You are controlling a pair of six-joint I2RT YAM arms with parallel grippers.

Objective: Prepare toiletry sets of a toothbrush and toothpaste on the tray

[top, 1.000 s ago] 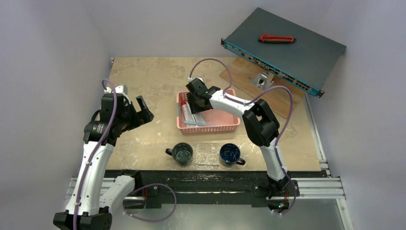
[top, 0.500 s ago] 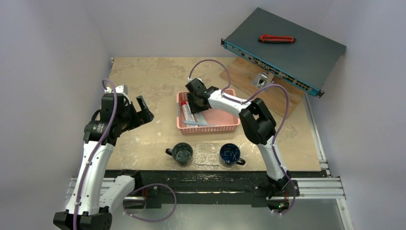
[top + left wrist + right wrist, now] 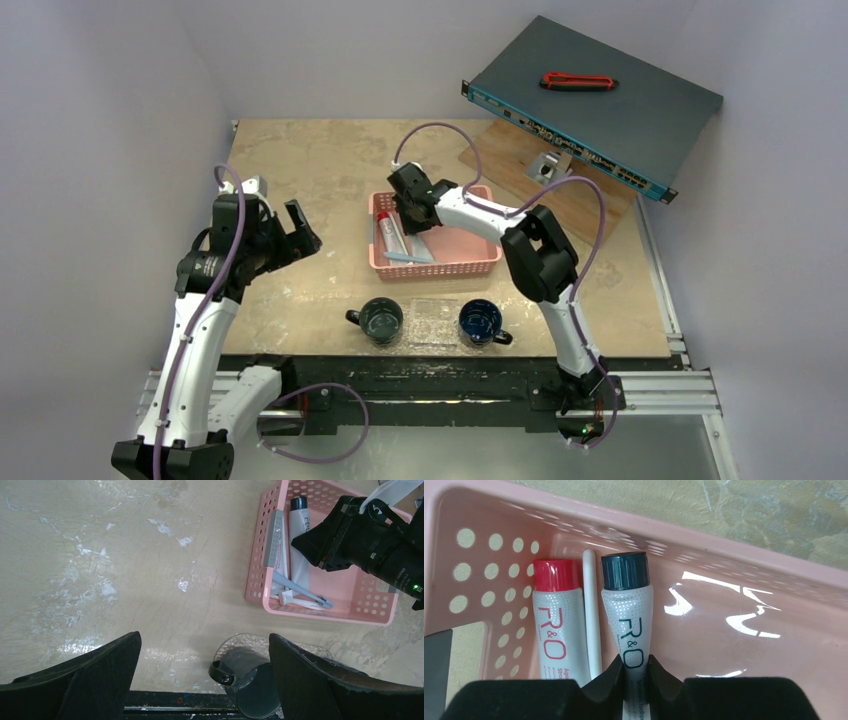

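The right tool [image 3: 635, 675] is down inside the pink basket [image 3: 734, 545], in the centre of the overhead view. Its pads are closed on the body of the dark-capped toothpaste [image 3: 626, 610], below the cap. The left tool [image 3: 204, 645] hangs wide open and empty over bare tabletop [image 3: 310, 170] at the left.

The tube is soft and is pinched on its body, so it may squash and slide out when lifted, or swing cap-down. A white toothbrush handle [image 3: 591, 615] lies tight against the left side of the tube. The left pad could catch it and drag it up, or flick it onto the red-capped toothpaste [image 3: 555, 620]. The basket looks light, and a pad rubbing its floor or wall could shift it.

The tray [image 3: 435, 320] sits at the lower centre of the overhead view with nothing on it. It is clear and hard to see, and it is squeezed between two mugs, so a careless drop could miss it or knock one of them.

Count:
- Toothpaste: two tubes, both in the basket, one gripped.
- Toothbrushes: one light blue toothbrush [image 3: 300, 591] and one white toothbrush [image 3: 300, 601] at the basket's near end. I cannot tell whether the white handle between the tubes belongs to that white one.
- Mugs: two, the left mug [image 3: 382, 320] and the right mug [image 3: 480, 322].
- Tray: one.
- Basket: one.
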